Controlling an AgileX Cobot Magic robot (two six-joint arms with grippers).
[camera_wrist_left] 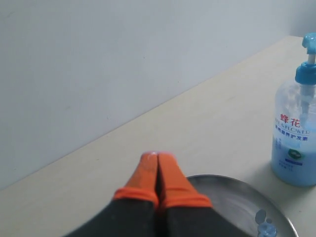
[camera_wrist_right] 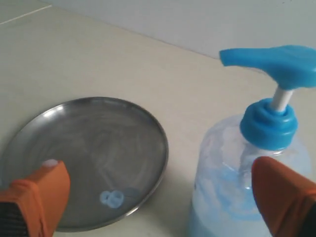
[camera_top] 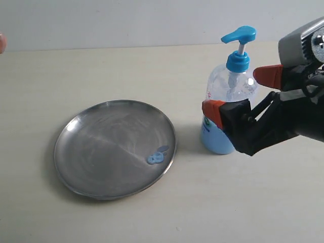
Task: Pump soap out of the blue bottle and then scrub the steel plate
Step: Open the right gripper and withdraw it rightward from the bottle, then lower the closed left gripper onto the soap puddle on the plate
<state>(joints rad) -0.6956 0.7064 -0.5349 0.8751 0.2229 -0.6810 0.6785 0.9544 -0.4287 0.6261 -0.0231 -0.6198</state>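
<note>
The blue bottle (camera_top: 229,101) stands upright on the table, right of the steel plate (camera_top: 101,152), pump head raised with its spout towards the plate. A small soap blob (camera_top: 156,158) lies on the plate near its right rim. My right gripper (camera_top: 241,94) is open, one orange finger (camera_top: 213,112) in front of the bottle and the other at its right side. In the right wrist view the right gripper (camera_wrist_right: 158,168) has the bottle (camera_wrist_right: 237,197) close to one finger (camera_wrist_right: 284,197). Above the table by the plate (camera_wrist_left: 237,197), my left gripper (camera_wrist_left: 158,155) is shut on nothing.
The pale table top (camera_top: 152,71) runs back to a grey-white wall (camera_top: 126,20). The bottle (camera_wrist_left: 296,143) and soap blob (camera_wrist_left: 266,228) also show in the left wrist view.
</note>
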